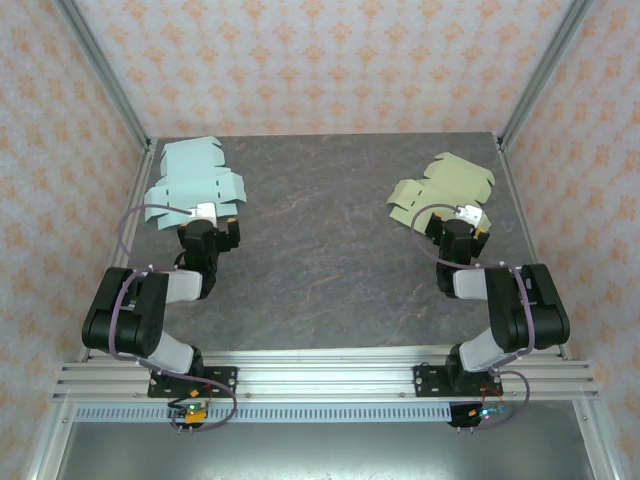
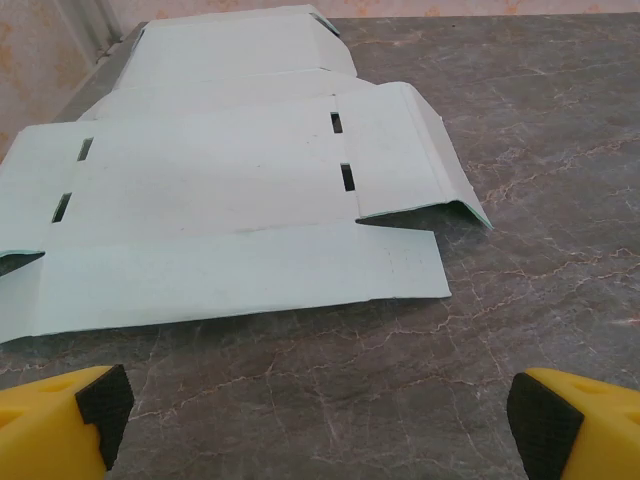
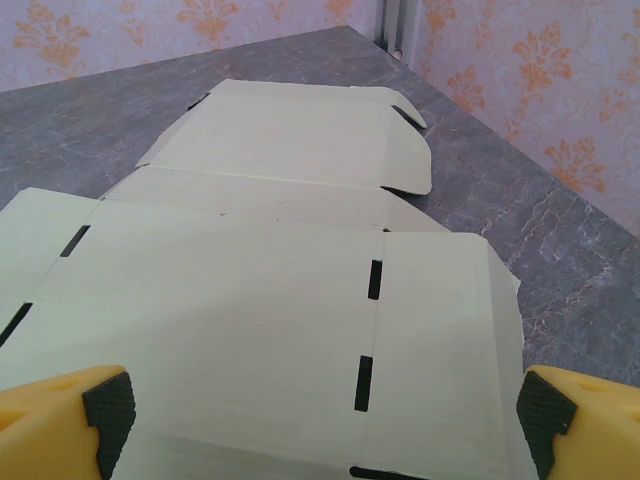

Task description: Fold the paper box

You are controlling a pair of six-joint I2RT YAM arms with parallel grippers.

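Note:
Two flat, unfolded paper boxes lie on the dark marbled table [image 1: 330, 240]. A pale blue box blank [image 1: 192, 185] [image 2: 230, 200] lies at the back left. My left gripper [image 1: 207, 213] [image 2: 315, 425] hovers open just short of its near edge, over bare table, nothing between the fingers. A pale yellow-green box blank [image 1: 445, 188] [image 3: 270, 290] lies at the back right. Above its near part my right gripper [image 1: 468, 215] [image 3: 320, 425] stands open, jaws wide apart, holding nothing. Both blanks have slots cut along their creases.
Metal frame posts [image 1: 100, 70] stand at the back corners, and patterned walls close in the table on three sides. The blue blank lies near the left wall. An aluminium rail [image 1: 320, 375] with the arm bases runs along the near edge.

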